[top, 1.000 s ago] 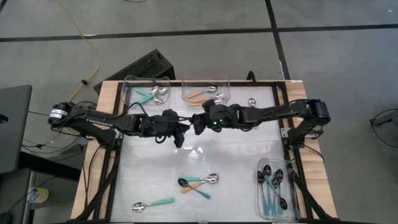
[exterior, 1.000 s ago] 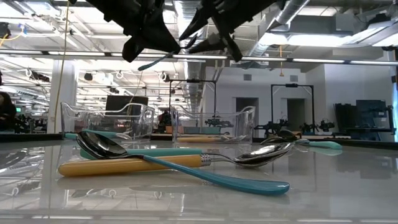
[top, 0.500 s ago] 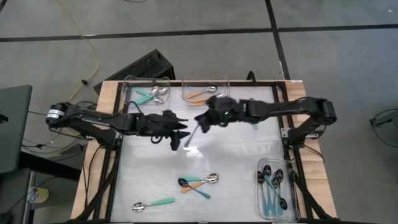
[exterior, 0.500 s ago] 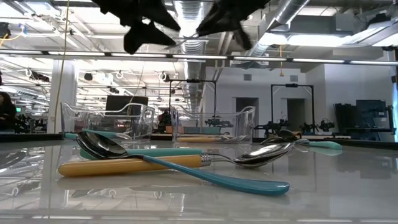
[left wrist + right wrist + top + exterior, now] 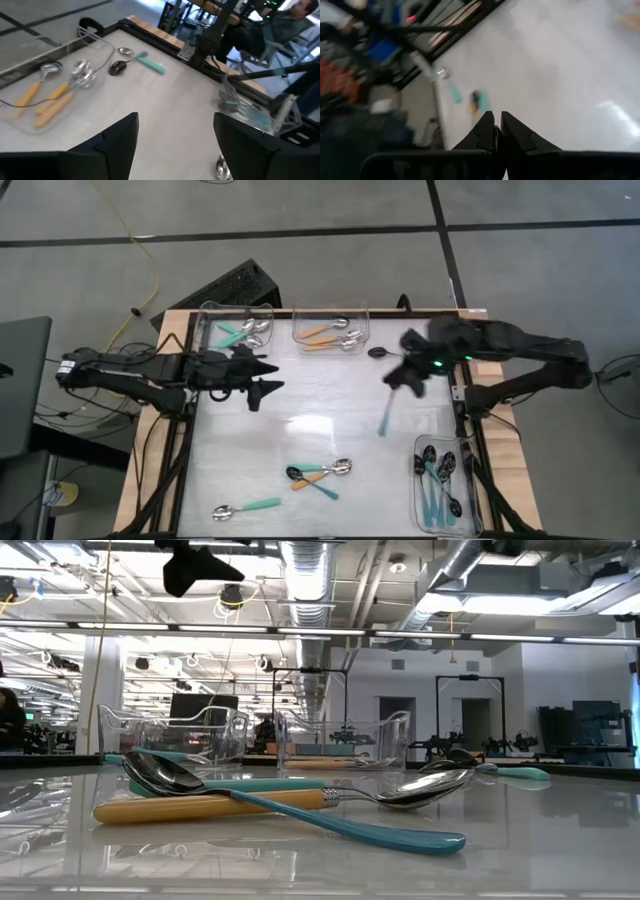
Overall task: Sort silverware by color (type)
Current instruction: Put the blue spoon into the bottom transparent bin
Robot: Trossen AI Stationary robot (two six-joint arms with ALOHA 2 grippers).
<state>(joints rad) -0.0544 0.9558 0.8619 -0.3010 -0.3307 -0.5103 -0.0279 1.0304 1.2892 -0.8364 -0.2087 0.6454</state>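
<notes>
Overhead, the right end effector [image 5: 398,380] dangles a teal-handled spoon [image 5: 385,415] above the table.

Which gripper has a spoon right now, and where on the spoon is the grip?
The right gripper holds a teal-handled spoon by its bowl end, handle hanging free. The left gripper is open and empty.

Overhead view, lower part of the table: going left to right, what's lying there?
Lone teal-handled silver spoon → crossed pile of three spoons → clear bin holding teal-handled black spoons.
</notes>
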